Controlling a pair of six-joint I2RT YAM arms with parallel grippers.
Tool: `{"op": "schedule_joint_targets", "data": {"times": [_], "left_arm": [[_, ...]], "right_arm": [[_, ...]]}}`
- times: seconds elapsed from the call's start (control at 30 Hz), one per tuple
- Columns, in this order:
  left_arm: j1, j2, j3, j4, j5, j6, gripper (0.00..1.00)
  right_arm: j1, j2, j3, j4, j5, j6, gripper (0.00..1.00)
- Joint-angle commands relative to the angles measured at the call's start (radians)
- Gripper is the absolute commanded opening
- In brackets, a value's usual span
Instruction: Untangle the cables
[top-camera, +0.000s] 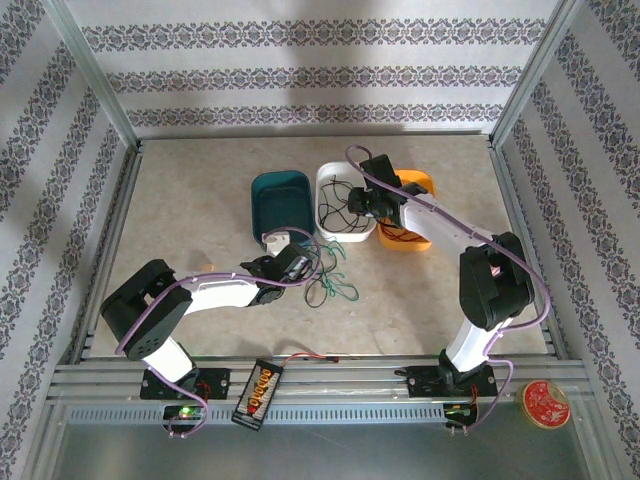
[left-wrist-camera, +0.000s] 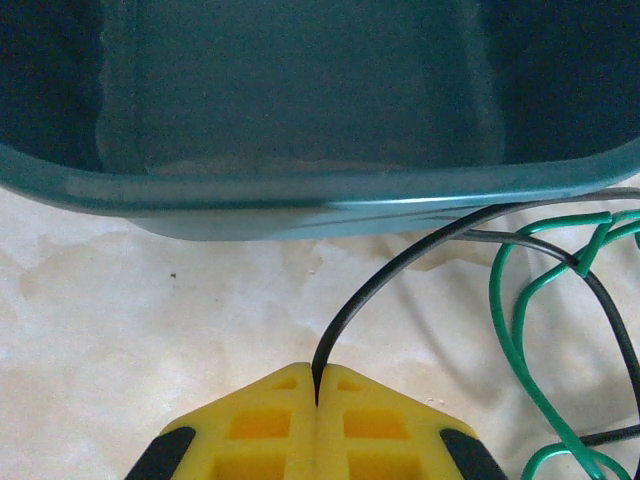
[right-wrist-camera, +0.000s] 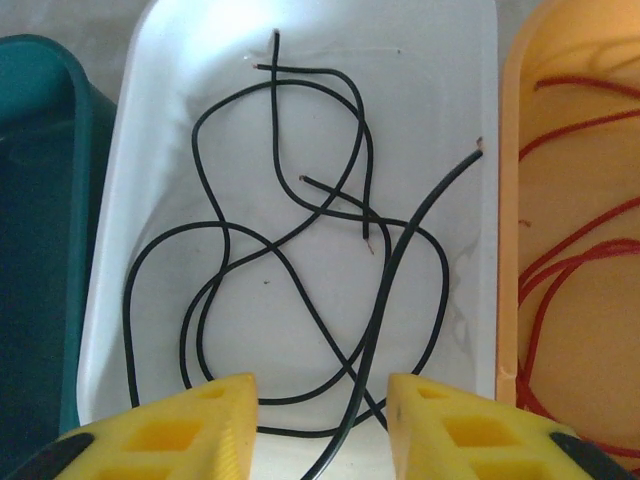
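My left gripper (left-wrist-camera: 317, 388) is shut on a black cable (left-wrist-camera: 380, 285) just in front of the teal tray (left-wrist-camera: 300, 190). That cable arcs right and crosses a loop of green cable (left-wrist-camera: 512, 330) lying on the table. In the top view the left gripper (top-camera: 290, 252) sits beside the loose green and black cables (top-camera: 335, 285). My right gripper (right-wrist-camera: 322, 400) hangs open over the white tray (right-wrist-camera: 440, 80). Several black cables (right-wrist-camera: 290, 250) lie curled in that tray, and one runs loose between the fingers. Red cables (right-wrist-camera: 560, 280) lie in the orange tray (right-wrist-camera: 580, 180).
Teal tray (top-camera: 280, 195), white tray (top-camera: 330, 175) and orange tray (top-camera: 420, 182) stand side by side mid-table. A black-orange battery pack (top-camera: 260, 390) with a red-black lead rests on the front rail. A red round disc (top-camera: 545, 403) lies at the front right. Metal frame posts border the table.
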Motion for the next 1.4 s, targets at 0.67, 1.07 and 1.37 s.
{"op": "schedule_joint_targets", "data": {"times": [0.67,1.07,1.37], "left_arm": [[-0.008,-0.044,-0.053,0.148,0.062,0.060,0.00],[-0.007,-0.190,-0.090,0.316,0.259,0.167,0.00],[-0.008,-0.331,-0.039,0.214,0.217,0.219,0.00]], "right_arm": [[0.046,-0.009,-0.012,0.038,0.042,-0.076,0.35],[0.197,-0.196,-0.351,0.041,-0.305,-0.111,0.46],[0.243,-0.072,-0.420,0.033,-0.262,-0.094,0.47]]}}
